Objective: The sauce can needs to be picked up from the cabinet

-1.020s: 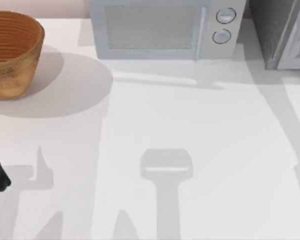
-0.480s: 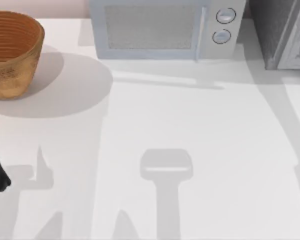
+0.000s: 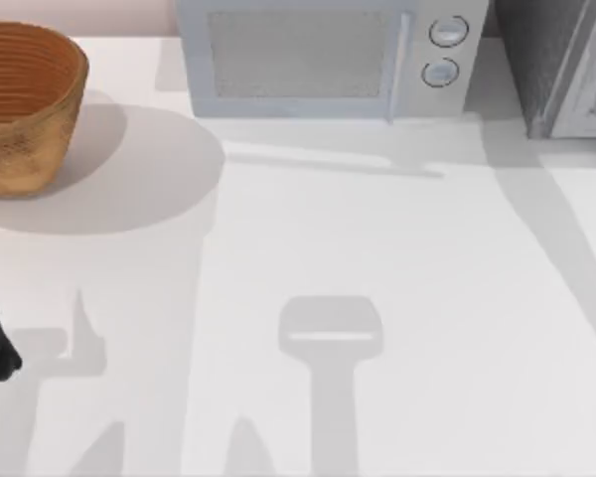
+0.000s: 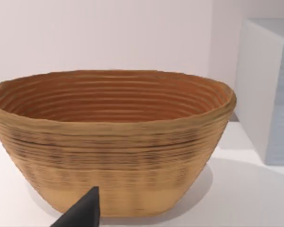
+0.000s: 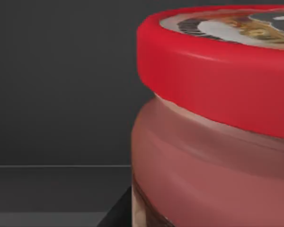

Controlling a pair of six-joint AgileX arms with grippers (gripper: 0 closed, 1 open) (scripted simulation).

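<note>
The right claw, its state impossible to tell, sits close against the sauce can (image 5: 213,142) inside the dark cabinet (image 3: 551,60) at the counter's (image 3: 377,248) 1 o'clock corner; judged step: grasp approach, next requiring closure, then lift.

No text can be read. The can (image 5: 213,118) has an emblem on its red top, its lettering too blurred to make out.
</note>
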